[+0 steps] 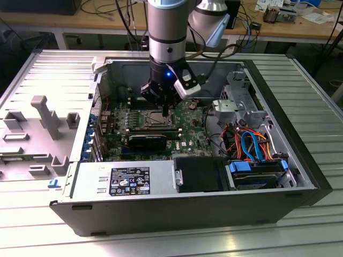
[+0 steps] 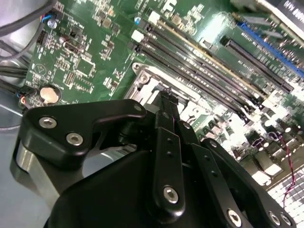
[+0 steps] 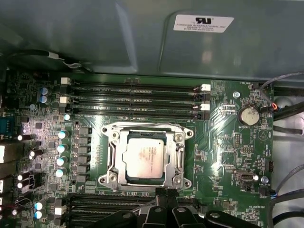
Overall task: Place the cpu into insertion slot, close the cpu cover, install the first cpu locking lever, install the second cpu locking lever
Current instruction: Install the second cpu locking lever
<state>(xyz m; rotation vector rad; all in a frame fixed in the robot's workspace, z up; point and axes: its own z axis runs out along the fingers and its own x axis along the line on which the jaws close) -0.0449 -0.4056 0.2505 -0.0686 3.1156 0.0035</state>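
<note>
The cpu (image 3: pixel 145 158), a dull silver square, lies flat in the insertion slot (image 3: pixel 108 160) on the green board. The cpu cover (image 3: pixel 179 154), a silvery frame with a square window, lies down flat around the chip. My gripper (image 3: pixel 166 192) hovers at one edge of the socket, its black fingertips (image 3: pixel 163 194) pressed together with nothing visible between them. In the second wrist view the gripper (image 2: pixel 168 95) points at the shiny socket frame (image 2: pixel 145 78). In the exterior view the gripper (image 1: pixel 163 111) hangs just over the socket (image 1: pixel 150 119) inside the open computer case.
Long black memory slots (image 3: pixel 135 97) run beside the socket, and a coin battery (image 3: pixel 247 115) sits further off. The case holds a drive cage (image 1: pixel 236 101), coloured cables (image 1: pixel 252 144) and a power supply (image 1: pixel 123 179). A grey fixture (image 1: pixel 45 115) stands at the exterior view's left.
</note>
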